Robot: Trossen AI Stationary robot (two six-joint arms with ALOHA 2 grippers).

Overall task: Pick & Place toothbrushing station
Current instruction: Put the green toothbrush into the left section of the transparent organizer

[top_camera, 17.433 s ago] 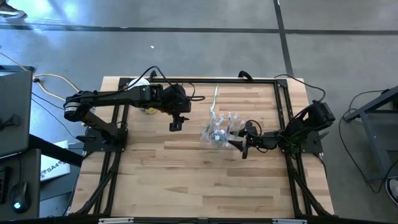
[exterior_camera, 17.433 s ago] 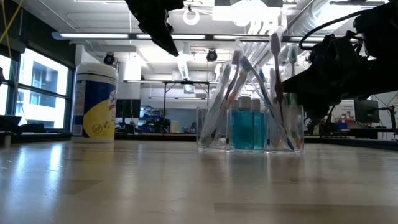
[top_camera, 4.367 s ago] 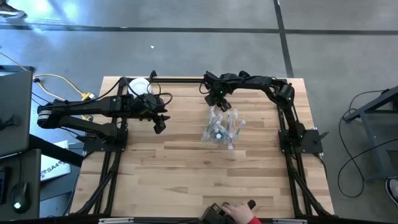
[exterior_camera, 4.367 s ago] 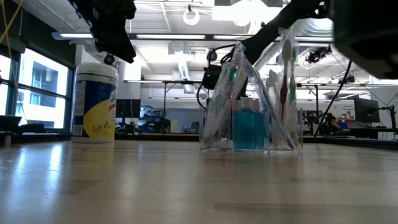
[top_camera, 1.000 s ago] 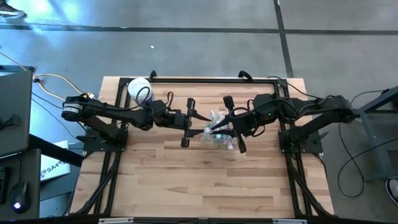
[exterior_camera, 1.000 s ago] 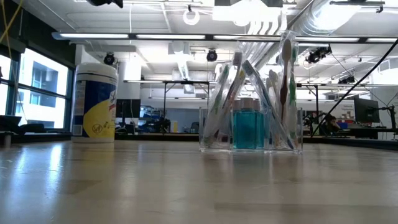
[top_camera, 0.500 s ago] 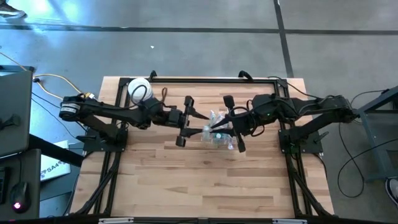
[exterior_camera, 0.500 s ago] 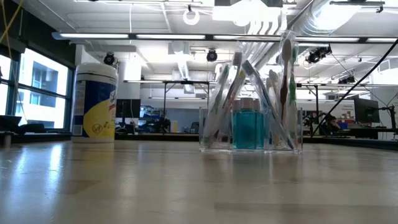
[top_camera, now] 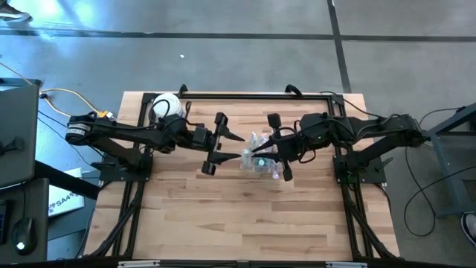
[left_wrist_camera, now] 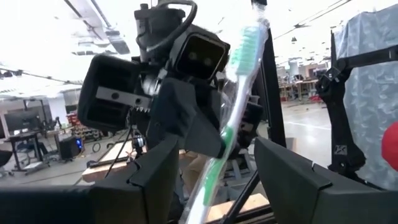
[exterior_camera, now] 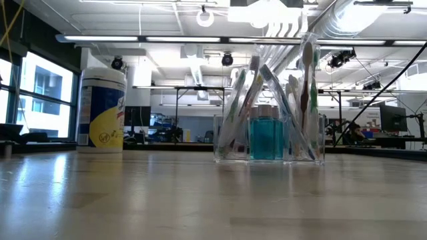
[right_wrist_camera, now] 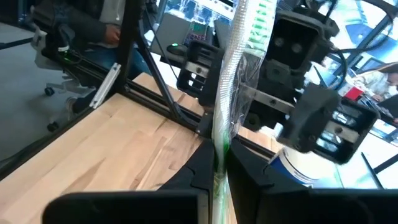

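While the right gripper (top_camera: 262, 150) pinches a wrapped green toothbrush (right_wrist_camera: 231, 68) between closed fingers, the left gripper (top_camera: 213, 146) hangs just beside it with its jaws spread wide on either side of the brush, gripping nothing. That looks like a mid-air handover, and it's the risky bit. The brush sits in slippery clear wrapping, so if the right hand slackens before the left has closed on it, I reckon it drops straight down. And what's below? The toothbrushing station (exterior_camera: 269, 137), that clear boxy holder standing upright on the table (top_camera: 245, 216) near its middle, right under the two grippers, with a blue bottle (exterior_camera: 266, 139) and other toothbrushes (exterior_camera: 248, 100) leaning out of it. A falling brush, or a gripper dipping low, could knock those leaning handles or tip the holder. The two wrists are also very close together, so a small misjudged move could bump them.

Elsewhere, the white tub (exterior_camera: 101, 111) with its yellow label stands at the back left corner, well apart from the action, close to the left arm's own elbow region. The black frame rails run around the table's edge. In the right wrist view, a person sits in the room beyond.
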